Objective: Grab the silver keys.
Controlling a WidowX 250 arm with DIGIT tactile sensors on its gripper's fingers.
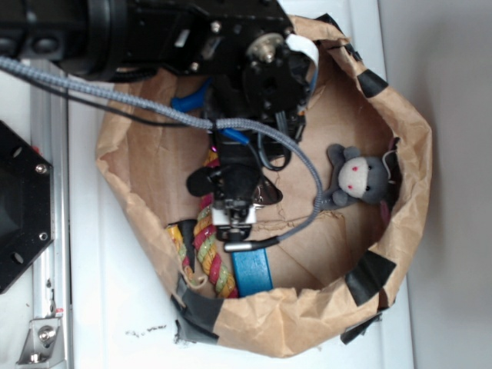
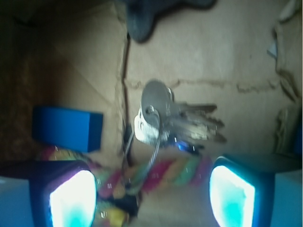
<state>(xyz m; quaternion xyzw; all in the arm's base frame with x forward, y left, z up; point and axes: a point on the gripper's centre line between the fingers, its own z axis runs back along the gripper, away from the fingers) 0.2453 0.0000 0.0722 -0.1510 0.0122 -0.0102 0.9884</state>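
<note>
The silver keys [image 2: 173, 120] lie fanned out on the brown paper floor, just ahead of my open gripper [image 2: 151, 198]. Nothing sits between its two glowing fingertips [image 2: 71, 201] except the multicoloured rope [image 2: 175, 172] lying below them. In the exterior view the gripper [image 1: 229, 206] hangs over the rope [image 1: 209, 250], and only a shiny edge of the keys [image 1: 269, 194] shows to its right, the rest hidden by the arm.
Everything lies inside a rolled-down brown paper bag [image 1: 415, 154] patched with black tape. A flat blue block [image 1: 251, 273] rests beside the rope, and a grey plush toy [image 1: 355, 178] sits by the right wall. A grey cable [image 1: 307, 177] loops over the bag.
</note>
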